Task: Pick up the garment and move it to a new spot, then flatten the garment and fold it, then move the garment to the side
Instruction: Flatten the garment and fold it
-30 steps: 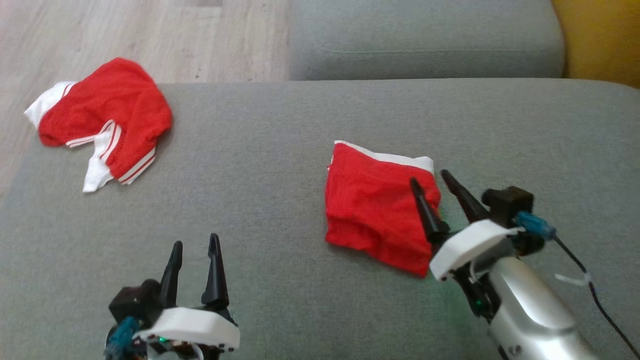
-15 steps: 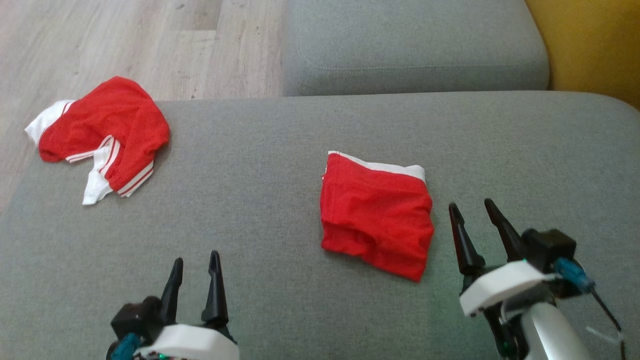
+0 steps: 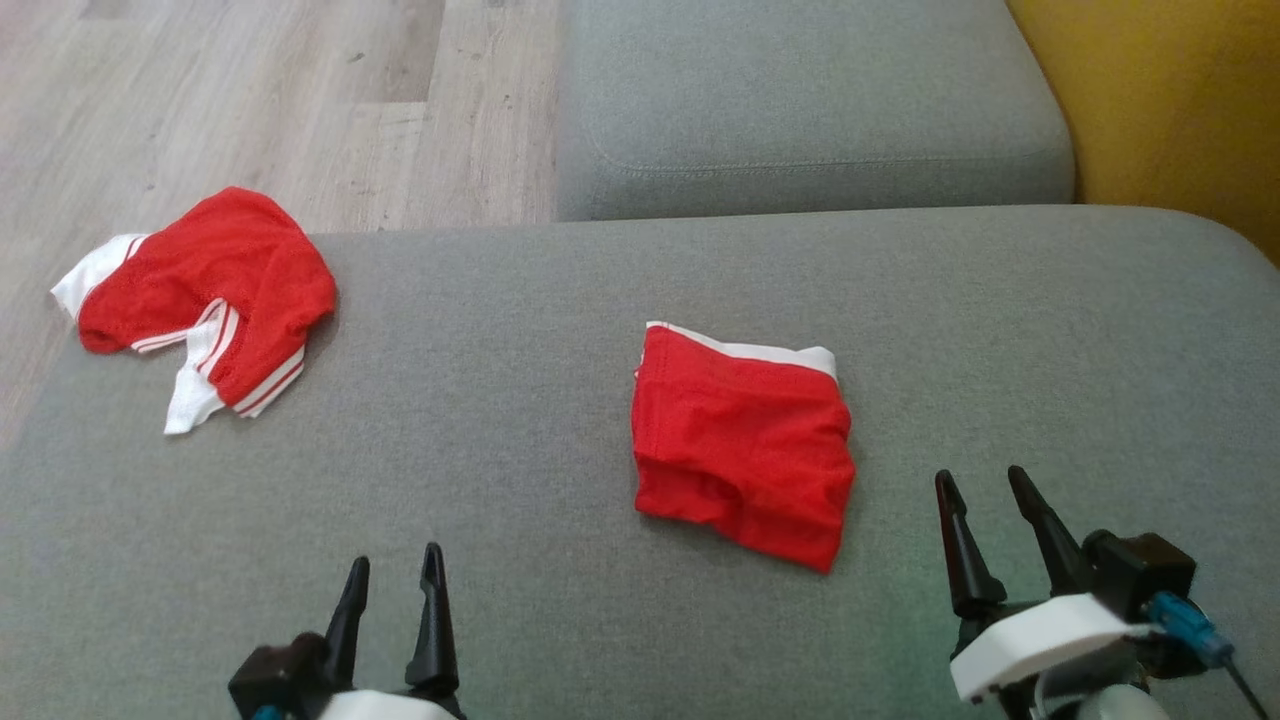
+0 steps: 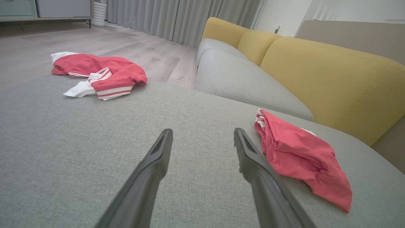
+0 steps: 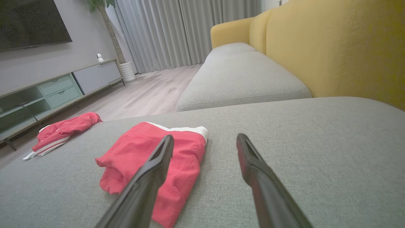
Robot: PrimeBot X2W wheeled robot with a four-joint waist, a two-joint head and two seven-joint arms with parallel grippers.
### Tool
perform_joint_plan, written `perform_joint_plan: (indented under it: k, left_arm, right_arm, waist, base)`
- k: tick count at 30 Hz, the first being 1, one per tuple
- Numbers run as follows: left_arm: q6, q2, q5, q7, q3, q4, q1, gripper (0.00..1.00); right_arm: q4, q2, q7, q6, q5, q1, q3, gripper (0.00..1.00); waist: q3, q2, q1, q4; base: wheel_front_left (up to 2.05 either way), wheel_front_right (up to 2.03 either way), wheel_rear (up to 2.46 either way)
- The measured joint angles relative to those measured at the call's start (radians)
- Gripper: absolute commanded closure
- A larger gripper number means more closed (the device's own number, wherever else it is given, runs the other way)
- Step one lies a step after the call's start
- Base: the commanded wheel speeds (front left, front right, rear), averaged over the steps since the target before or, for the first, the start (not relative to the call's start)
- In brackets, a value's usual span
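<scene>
A folded red garment (image 3: 740, 440) with a white waistband lies flat in the middle of the grey cushion (image 3: 500, 400); it also shows in the left wrist view (image 4: 300, 152) and the right wrist view (image 5: 152, 148). My right gripper (image 3: 980, 476) stands open to the right of it, a short gap away, holding nothing (image 5: 205, 136). My left gripper (image 3: 395, 560) is open near the front edge, well left of the folded garment (image 4: 203, 131). A second red garment (image 3: 210, 290) with white striped trim lies crumpled at the cushion's far left corner.
Beyond the cushion lies another grey seat cushion (image 3: 800, 100), with the yellow backrest (image 3: 1180, 100) on the right. Wooden floor (image 3: 250, 90) shows past the cushion's far-left edge. A low TV cabinet (image 5: 63, 85) stands across the room.
My right gripper has drawn back to the lower right, off the folded garment, which stays put. The head view has shifted, so everything sits lower in the picture.
</scene>
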Motion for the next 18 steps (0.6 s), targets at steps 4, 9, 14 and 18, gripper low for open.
perform_joint_plan:
  k: [4,9,14,18]
  left_arm:
    - [0.000,0.001,0.000,0.000,0.001,0.000,0.010,0.00]
    - [0.000,0.003,0.000,0.000,0.001,-0.001,0.010,0.00]
    - [0.001,0.004,0.000,0.000,0.000,-0.001,0.010,0.00]
    - [0.001,0.004,0.000,0.000,-0.001,-0.002,0.010,0.00]
  right_arm:
    - [-0.010,0.000,0.005,0.000,0.000,0.001,-0.002,0.00]
    - [-0.010,0.001,0.010,0.000,0.000,0.017,-0.004,0.00]
    - [-0.011,0.001,0.011,0.000,-0.001,0.016,-0.003,0.00]
    - [-0.004,0.001,0.018,0.000,-0.013,0.016,-0.003,0.00]
  waist:
    - [-0.004,0.0000,0.0001,-0.003]
    - [-0.007,0.0000,0.0001,-0.003]
    - [-0.007,0.0000,0.0001,0.001]
    - [0.000,0.0000,0.0000,0.006]
  base:
    - [0.00,0.00,0.00]
    - [0.00,0.00,0.00]
    - [0.00,0.00,0.00]
    - [0.00,0.00,0.00]
